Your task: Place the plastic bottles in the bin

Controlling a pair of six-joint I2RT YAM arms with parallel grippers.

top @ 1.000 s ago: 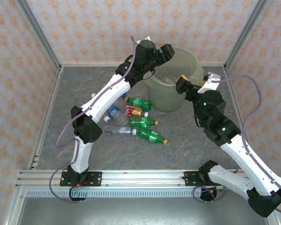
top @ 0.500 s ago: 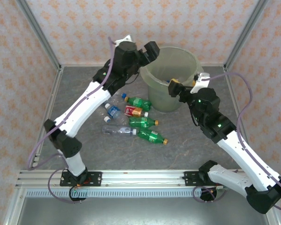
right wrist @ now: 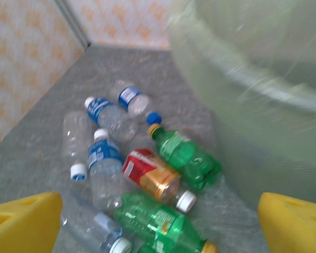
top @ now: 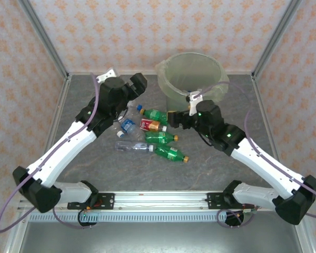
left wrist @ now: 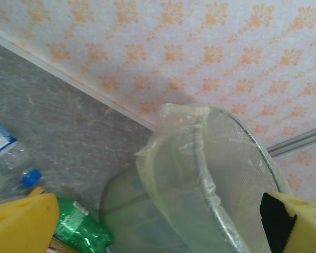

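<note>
Step in hand, as I read it: the reach for the next pick. Right gripper hangs over the plastic bottles, wide and empty. Left gripper is also wide and empty, beside the bin. Bottles lie flat on the tabletop, just left-front of the bin. Likely target is the green bottle just in front of the red-labelled one: long axis diagonal in the right wrist view, yellow cap pointing lower right. Next move: descend, with the wrist turned so the fingers close across that axis.
</note>
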